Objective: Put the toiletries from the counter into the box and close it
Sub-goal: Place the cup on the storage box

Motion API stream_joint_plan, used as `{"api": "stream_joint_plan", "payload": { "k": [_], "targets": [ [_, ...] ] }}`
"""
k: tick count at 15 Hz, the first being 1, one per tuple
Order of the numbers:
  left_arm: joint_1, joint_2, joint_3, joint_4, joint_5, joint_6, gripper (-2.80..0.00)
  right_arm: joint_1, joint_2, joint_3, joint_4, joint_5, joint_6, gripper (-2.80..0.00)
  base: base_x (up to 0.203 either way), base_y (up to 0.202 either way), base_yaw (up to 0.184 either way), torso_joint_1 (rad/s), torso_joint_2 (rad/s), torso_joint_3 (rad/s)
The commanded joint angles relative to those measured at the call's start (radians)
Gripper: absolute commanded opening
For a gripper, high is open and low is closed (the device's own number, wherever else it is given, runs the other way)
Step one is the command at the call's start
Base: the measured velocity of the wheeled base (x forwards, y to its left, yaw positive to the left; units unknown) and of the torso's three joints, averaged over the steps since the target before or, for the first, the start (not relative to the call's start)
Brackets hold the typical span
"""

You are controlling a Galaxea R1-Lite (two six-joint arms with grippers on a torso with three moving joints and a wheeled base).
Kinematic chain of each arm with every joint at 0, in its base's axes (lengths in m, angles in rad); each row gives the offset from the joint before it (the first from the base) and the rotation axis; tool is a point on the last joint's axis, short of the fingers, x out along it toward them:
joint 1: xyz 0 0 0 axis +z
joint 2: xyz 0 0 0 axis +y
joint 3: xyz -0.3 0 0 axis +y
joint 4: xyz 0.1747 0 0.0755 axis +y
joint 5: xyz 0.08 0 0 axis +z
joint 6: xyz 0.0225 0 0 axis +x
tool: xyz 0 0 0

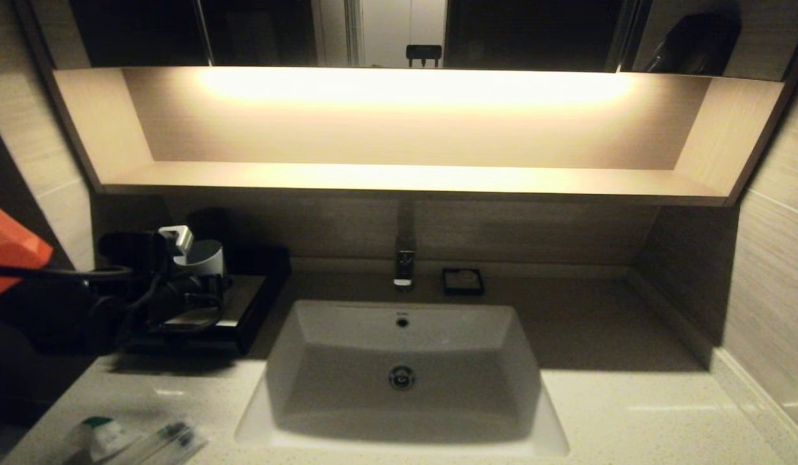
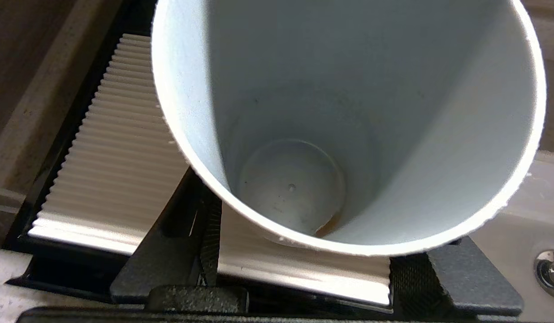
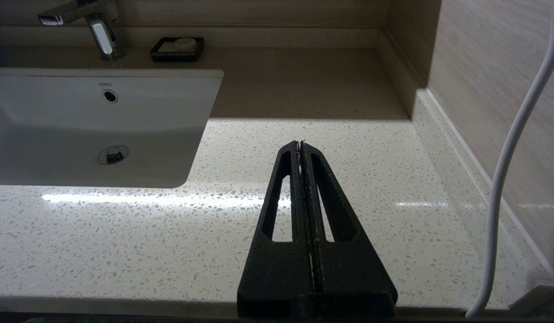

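Bathroom vanity, pale cream speckled stone counter (image 3: 124,251) around a white rectangular sink basin (image 1: 402,374), lit wooden shelf above. Left tool (image 2: 299,273) is spread wide, its two black fingers (image 2: 169,251) either side of a pale grey cup (image 2: 348,121) that stands on the box; whether they actually press on the cup wall cannot be told. The cup sits on the ribbed beige-silver top panel of a low black rectangular box (image 1: 244,310), just left of the sink, against the back wall.

Right tool (image 3: 300,146) is pinched fully together, empty, hovering over bare counter right of the sink; parked. A tiny black square dish (image 1: 463,281) lies behind the sink by the chrome tap (image 1: 404,268).

Toiletries (image 1: 137,442), clear-plastic-wrapped packets with white contents and green accents, lie on the counter left of the sink's front corner, well apart from the box.

Judgement: packets look light, crinkly, slippery film; slim ones may flex. Pinch across the narrow middle, low to the counter.
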Motion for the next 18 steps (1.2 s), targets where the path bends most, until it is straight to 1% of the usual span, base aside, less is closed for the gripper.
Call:
{"api": "stream_joint_plan", "payload": {
  "k": [1, 5, 18],
  "targets": [
    [0.001, 0.019, -0.014, -0.004, 0.0, 0.0, -2.8, 0.0, 0.0, 0.0, 0.0, 0.0, 0.0, -2.8, 0.0, 0.0, 0.0, 0.0, 0.0, 0.0],
    [0.001, 0.045, -0.021, -0.013, 0.0, 0.0, -2.8, 0.0, 0.0, 0.0, 0.0, 0.0, 0.0, -2.8, 0.0, 0.0, 0.0, 0.0, 0.0, 0.0],
    [0.001, 0.096, -0.107, -0.001, 0.002, -0.001, -2.8, 0.0, 0.0, 0.0, 0.0, 0.0, 0.0, -2.8, 0.0, 0.0, 0.0, 0.0, 0.0, 0.0]
  ]
}}
